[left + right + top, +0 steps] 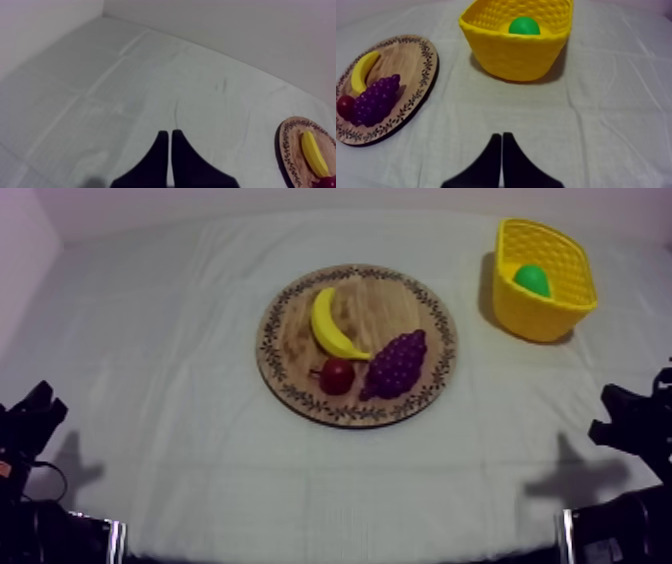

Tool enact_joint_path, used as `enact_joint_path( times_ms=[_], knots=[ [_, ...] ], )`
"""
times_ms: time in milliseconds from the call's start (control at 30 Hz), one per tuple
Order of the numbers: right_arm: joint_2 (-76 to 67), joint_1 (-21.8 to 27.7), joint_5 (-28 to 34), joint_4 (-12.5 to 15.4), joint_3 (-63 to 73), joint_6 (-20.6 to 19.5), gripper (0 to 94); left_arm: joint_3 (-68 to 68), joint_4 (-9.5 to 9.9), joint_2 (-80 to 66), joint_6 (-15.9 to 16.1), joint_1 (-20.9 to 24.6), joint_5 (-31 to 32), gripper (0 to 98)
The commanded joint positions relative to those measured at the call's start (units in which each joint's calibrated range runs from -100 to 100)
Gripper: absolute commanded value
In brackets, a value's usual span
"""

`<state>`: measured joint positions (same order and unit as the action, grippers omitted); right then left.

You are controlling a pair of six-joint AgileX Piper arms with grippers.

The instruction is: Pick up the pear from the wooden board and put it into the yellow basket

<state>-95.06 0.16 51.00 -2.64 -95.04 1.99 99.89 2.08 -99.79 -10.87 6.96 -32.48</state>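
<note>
While pear (524, 26) lies in basket (516, 57), right end effector (501, 136) sits apart.

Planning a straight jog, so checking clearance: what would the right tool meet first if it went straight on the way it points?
Probably the yellow basket: the right tool, shut, points at its front wall across bare cloth, though depth is unclear.

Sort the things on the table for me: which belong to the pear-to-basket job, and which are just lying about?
Belong to the job:
- pear, lying inside the basket
- yellow basket, at the right side of the table
- wooden board, mid-table

Just lying about, all on the board:
- banana
- bunch of grapes
- small red fruit
</note>
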Motion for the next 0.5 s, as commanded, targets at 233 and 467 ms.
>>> enact_joint_path(
  times_ms=[233,467],
  knots=[
    [-0.59,0.03,-10.90,2.83,-3.62,4.73,0.3,0.00,0.00,-0.04,-0.02,0.03,-0.02,0.1],
    [-0.61,-0.14,-14.48,4.16,-4.65,7.92,0.3,0.00,0.00,-0.04,-0.01,0.03,-0.02,0.1]
  ],
)
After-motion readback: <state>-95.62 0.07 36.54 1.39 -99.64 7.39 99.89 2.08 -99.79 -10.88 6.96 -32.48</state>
